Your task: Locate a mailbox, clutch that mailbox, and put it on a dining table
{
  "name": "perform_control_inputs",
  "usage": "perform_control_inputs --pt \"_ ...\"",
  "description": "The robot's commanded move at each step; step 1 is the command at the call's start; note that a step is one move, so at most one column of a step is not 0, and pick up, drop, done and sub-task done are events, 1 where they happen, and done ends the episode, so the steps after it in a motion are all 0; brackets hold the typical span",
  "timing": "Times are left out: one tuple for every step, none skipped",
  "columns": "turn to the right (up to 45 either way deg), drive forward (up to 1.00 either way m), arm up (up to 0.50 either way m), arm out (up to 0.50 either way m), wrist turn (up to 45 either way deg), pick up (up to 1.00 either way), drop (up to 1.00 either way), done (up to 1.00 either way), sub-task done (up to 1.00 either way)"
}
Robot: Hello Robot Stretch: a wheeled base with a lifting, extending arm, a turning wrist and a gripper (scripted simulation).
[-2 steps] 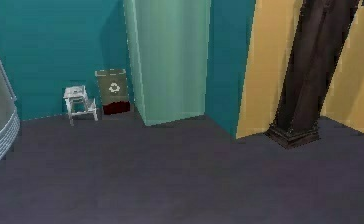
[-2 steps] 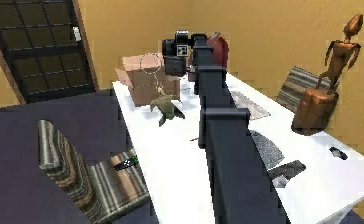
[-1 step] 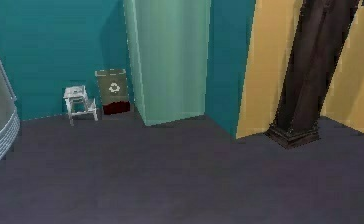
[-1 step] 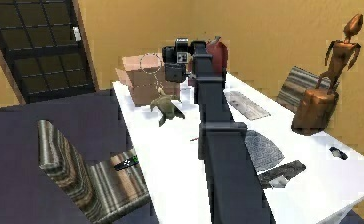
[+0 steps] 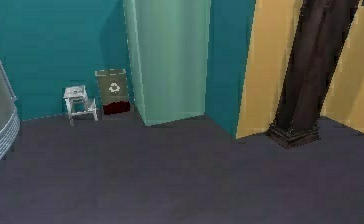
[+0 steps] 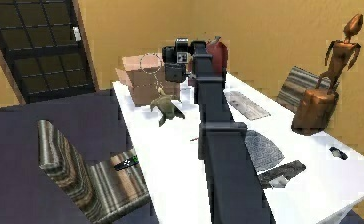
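Note:
In the arm side view my arm (image 6: 218, 140) reaches out as a dark bar over a white dining table (image 6: 300, 190). At its far end the gripper (image 6: 176, 62) shows as a dark body among things standing at the table's far end. I cannot tell whether it holds anything. Left of it stands a pale pink box (image 6: 140, 72), and right of the arm's end a red rounded thing (image 6: 218, 54). Nothing here can be named a mailbox with certainty.
On the table are a dark animal figure (image 6: 166, 106), a grey placemat (image 6: 260, 150) and a wooden mannequin statue (image 6: 325, 85). Striped chairs (image 6: 85, 175) (image 6: 295, 85) flank it, with a dark door (image 6: 45, 45) behind. The forward view shows open dark floor, a recycling bin (image 5: 113, 88), a white stool (image 5: 80, 103) and a dark tall clock case (image 5: 310, 70).

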Motion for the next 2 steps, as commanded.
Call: perform_control_inputs --pt "0.0 0.00 0.00 0.00 0.0 0.00 1.00 0.00 0.00" --pt "0.0 0.00 0.02 0.00 0.0 0.00 0.00 0.00 0.00"
